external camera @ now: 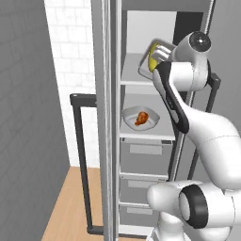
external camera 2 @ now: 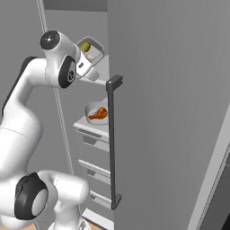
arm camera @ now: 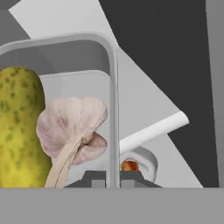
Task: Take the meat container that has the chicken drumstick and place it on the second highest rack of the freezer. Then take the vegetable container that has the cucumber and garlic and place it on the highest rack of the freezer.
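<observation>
The vegetable container [arm camera: 114,87], a grey tray holding a green cucumber [arm camera: 19,127] and a garlic bulb [arm camera: 72,127], is pinched by its side wall in my gripper [arm camera: 113,179]. It hangs tilted at the front of the freezer's highest rack [external camera: 136,81], as the left base view shows it [external camera: 149,63] under my gripper [external camera: 156,59]. The right base view has the tray [external camera 2: 92,48] just beyond the gripper [external camera 2: 88,64]. One rack lower, the meat container [external camera: 140,118] [external camera 2: 96,112] sits flat with the chicken drumstick [external camera: 141,117] [arm camera: 128,165] in it.
The freezer door [external camera 2: 170,112] stands open on the right with a dark vertical handle [external camera 2: 112,134]. Another dark handle [external camera: 80,155] and the cabinet's front edge [external camera: 108,117] lie to the left. Grey drawers [external camera: 143,160] fill the space under the second rack.
</observation>
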